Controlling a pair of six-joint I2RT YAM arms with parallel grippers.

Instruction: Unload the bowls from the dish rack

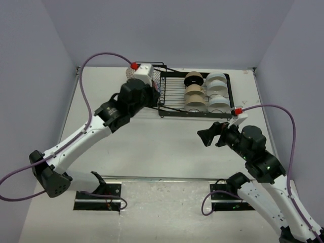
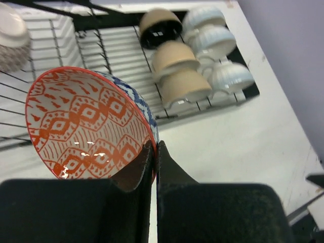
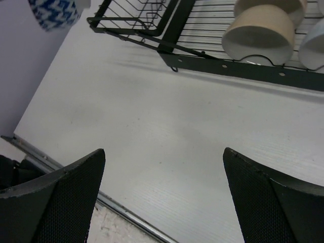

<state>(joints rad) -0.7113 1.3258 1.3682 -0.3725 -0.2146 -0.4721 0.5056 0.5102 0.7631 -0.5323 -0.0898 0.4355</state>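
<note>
Left wrist shows left end effector [image 2: 154, 152] pinching bowl [image 2: 86, 121] rim; right end effector [image 3: 163, 152] wide

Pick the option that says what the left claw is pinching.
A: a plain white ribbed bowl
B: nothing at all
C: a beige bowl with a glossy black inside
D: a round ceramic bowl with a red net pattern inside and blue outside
D: in the left wrist view the left claw is shut on the rim of the round ceramic bowl with a red net pattern inside and blue outside.
</note>
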